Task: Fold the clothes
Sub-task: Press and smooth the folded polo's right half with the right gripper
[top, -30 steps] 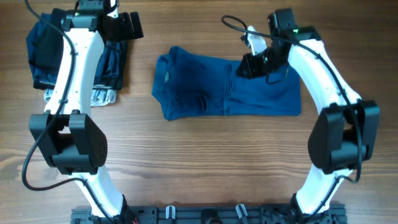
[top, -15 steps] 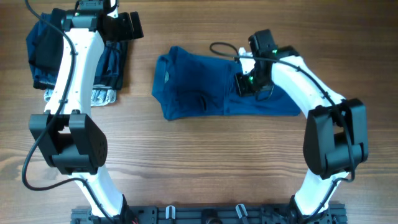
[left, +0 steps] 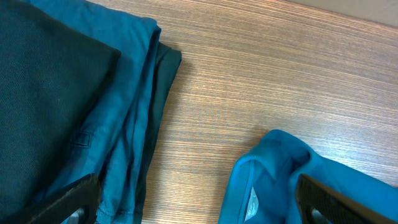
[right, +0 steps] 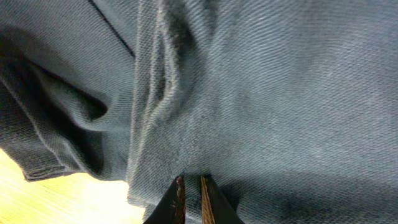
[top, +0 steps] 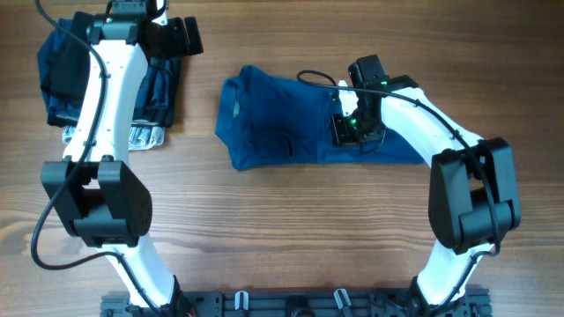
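A wooden table (top: 291, 220) carries a medium-blue T-shirt (top: 273, 123) at its centre, lying flat and partly folded, with its neck toward the pile (top: 160, 92) of folded clothes at far left. The right hand (right: 191, 190) is closed, tips down on the shirt's creased middle, probably to pull a fold across. The left hand (top: 179, 37) hangs wide open and empty by the pile, likely parked clear.

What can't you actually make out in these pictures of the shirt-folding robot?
- Whether the right gripper pinches any of the blue T-shirt: overhead, the arm covers the spot; the right wrist view is too close to tell.
- The neck label: in the left wrist view it is too small to read and is cut by the bottom edge.
- The folded pile at the left: overhead, the left arm covers much of it.
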Robot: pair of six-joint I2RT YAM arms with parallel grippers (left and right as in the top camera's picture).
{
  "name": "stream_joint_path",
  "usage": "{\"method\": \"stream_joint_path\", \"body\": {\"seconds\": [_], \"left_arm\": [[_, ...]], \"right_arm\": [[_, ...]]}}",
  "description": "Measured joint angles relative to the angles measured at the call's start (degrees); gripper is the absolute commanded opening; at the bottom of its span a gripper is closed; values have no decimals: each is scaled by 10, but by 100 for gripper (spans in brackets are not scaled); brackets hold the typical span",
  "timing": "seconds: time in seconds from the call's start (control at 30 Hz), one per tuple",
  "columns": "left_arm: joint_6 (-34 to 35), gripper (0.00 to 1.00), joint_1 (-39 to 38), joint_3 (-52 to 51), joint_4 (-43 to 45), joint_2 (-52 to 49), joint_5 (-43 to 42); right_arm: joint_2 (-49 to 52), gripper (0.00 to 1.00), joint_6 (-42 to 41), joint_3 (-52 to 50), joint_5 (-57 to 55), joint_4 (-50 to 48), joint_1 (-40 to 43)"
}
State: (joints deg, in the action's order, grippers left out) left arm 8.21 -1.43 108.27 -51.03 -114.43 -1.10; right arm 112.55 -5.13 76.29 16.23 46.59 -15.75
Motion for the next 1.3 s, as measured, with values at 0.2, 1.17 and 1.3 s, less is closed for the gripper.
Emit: {"method": "stream_joint_path", "body": {"seconds": [0.2, 1.17, 1.3], "left_arm": [[0, 100, 0, 0, 0, 0, 0], [0, 100, 0, 0, 0, 0, 0], [0, 100, 0, 0, 0, 0, 0]], "right_arm": [[0, 6, -2, 0, 0, -15, -9], [95, 6, -118, 140, -120, -118, -13], [110, 9, -122, 140, -113, -175, -13]]}}
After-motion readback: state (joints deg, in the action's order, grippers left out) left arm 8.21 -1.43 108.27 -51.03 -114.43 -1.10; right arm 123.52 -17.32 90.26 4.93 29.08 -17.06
